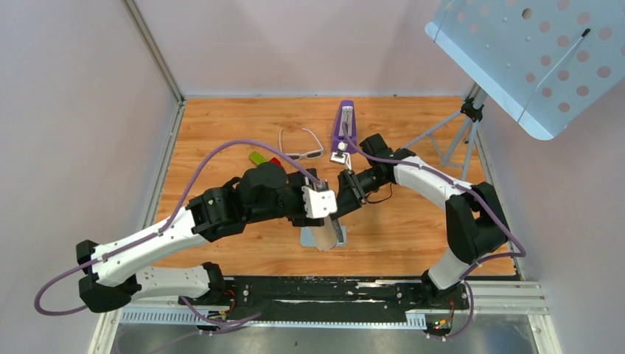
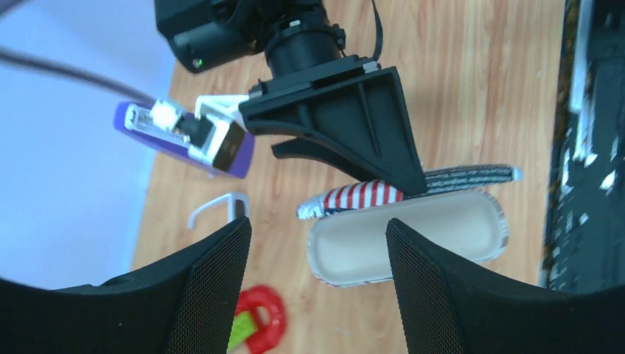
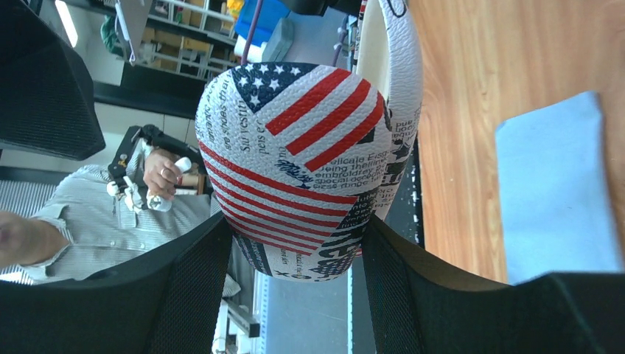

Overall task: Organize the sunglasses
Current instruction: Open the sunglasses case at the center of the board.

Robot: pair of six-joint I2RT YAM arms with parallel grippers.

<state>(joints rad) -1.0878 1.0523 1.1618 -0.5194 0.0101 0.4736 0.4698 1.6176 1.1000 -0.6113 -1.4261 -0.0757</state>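
Blue cloth [image 3: 560, 184] is being partly covered, closest to the arm bases, by the stars-and-stripes case [image 2: 354, 251], which is being held open with its cream lining turned upward. Its patterned lid is being clamped by the right gripper [image 3: 295, 221], whose fingers are being pressed against either side of the domed shell. Just above the open tray, the left gripper [image 2: 318, 225] is being held with its jaws apart, and nothing is being caught between its mesh pads. Farther out, beyond both claws and a little to the left, the sunglasses [image 1: 304, 155] are being found lying on the wooden table [image 1: 413, 236], apart from either claw. The lens bar is being presented roughly side to side, with the thin white arms unfolded and pointed toward the far wall. Both claws are being shown near the pair, but only the left is free, so the pick-up is being judged its job, a reach away from the bases. Room is being narrowed on two flanks by a red and green toy [image 1: 264, 157] just to the left and a purple stapler [image 1: 344, 122] just to the right. Bare wood is being offered behind the frame up to the back edge.
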